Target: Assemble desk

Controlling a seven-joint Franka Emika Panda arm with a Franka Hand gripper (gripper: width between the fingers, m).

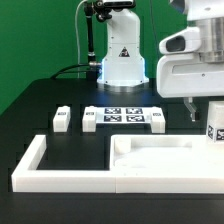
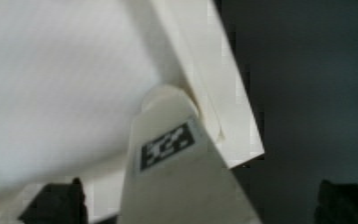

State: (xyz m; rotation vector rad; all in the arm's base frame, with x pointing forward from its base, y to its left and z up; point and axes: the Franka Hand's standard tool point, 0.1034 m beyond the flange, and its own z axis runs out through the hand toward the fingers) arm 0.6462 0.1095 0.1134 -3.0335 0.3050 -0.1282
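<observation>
Desk tabletop panel [image 1: 170, 155], flat, smooth white plastic, lies on the black counter [image 1: 30, 110] inside the white border rail [image 1: 60, 178], near the exterior view's right. One short square leg [image 1: 213, 126] with a black-and-white tag stands on its far corner, directly below the pincer [image 1: 193, 108]. In the wrist view the leg sits between the dark fingertips [image 2: 60, 200], which are spread wide and hold nothing. Three other legs lie flat beside the marker board [image 1: 122, 117].
</observation>
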